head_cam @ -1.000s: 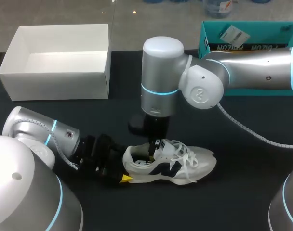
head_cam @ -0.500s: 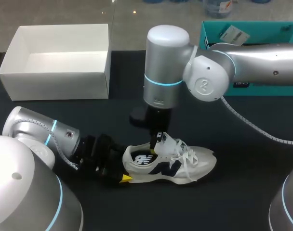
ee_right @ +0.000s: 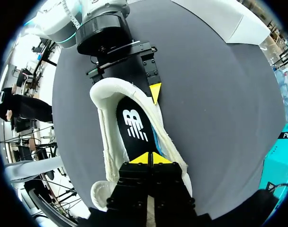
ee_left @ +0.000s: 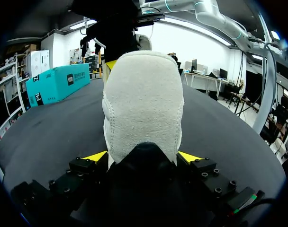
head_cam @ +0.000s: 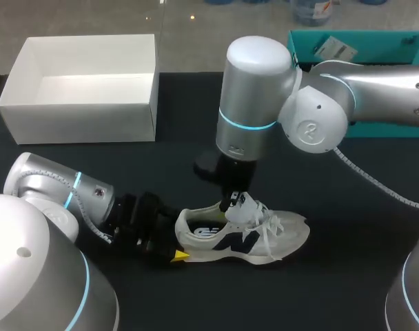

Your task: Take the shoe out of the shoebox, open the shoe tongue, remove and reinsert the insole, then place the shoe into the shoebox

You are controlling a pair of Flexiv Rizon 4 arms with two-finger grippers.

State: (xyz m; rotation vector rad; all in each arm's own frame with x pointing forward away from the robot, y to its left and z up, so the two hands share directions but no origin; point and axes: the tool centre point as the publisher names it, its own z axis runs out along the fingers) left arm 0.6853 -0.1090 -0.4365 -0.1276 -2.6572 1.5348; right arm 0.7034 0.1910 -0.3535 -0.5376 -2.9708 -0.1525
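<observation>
1. The shoe (head_cam: 244, 234), a white trainer with a dark side logo, lay upright on the black table (head_cam: 347, 276). It was out of the white shoebox (head_cam: 78, 121) and well apart from it.
2. My left gripper (ee_left: 143, 156) lay low on the table behind the shoe. Its yellow tips pressed the heel from both sides and pinned the shoe in place.
3. My right gripper (ee_right: 150, 158) hung over the lacing with its tips drawn together. I judged it clenched on the tongue (head_cam: 245, 207), though the pinch itself was hidden under the fingers.
4. The dark insole (ee_right: 134, 125) lay flat inside the shoe, and its white logo showed through the mouth.
5. I judged the step in hand to be opening the tongue, with the take-out done and the insole not yet lifted.
6. The tongue was already drawn toward the toe and the mouth was open. The right gripper would then let go and reach in for the heel end of the insole.
7. A teal box (head_cam: 375, 41) stood at the far right of the table, and the right arm's cable (head_cam: 361, 183) trailed across the cloth.
8. Nothing stood between shoe and shoebox. The laces and the narrow mouth were the likely hindrance.
</observation>
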